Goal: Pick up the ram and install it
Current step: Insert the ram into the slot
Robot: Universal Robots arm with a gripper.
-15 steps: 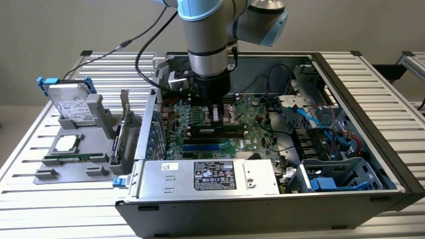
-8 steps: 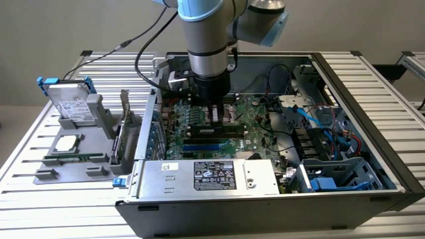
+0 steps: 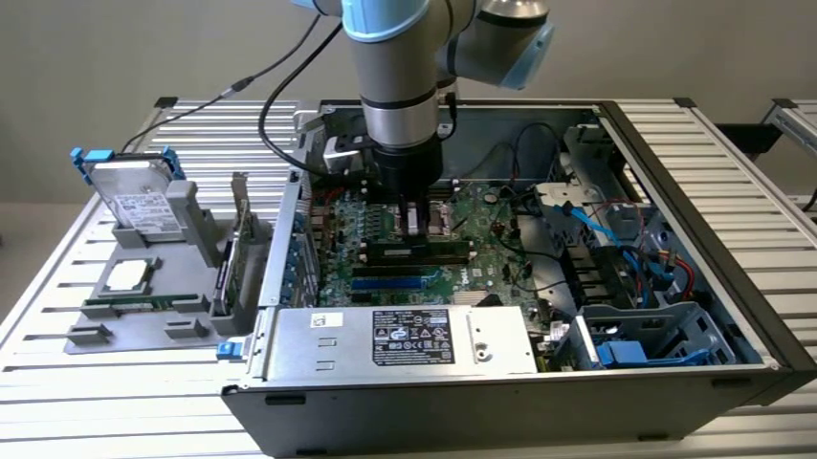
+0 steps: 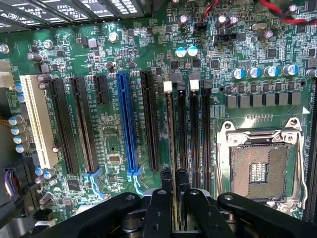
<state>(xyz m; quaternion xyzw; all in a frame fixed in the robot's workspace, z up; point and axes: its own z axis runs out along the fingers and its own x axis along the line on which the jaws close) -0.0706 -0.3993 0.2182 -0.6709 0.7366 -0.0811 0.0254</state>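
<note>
Ram: long dark stick on edge along the memory slots, mid-motherboard, inside the open computer case. Pinched at its upper edge by the gripper, reaching straight down from the arm; jaws drawn nearly together, with just a thin gap taken up by the stick. From the wrist, two black fingers close side by side over the slots nearest the long black expansion slots. Hard to say whether pressed fully home in its slot or only resting in the mouth of it. Just beside the memory slots, on the far side from the expansion slots, the bare CPU socket in its metal frame. Further off among the expansion slots, one blue slot and, well apart at the board's edge, one white slot. Power supply with a printed label along the case wall nearest the exterior camera. Outside the case, on the exterior view's left, a grey holder carrying a hard drive upright in a blue-handled caddy. All on a slatted metal table.
</note>
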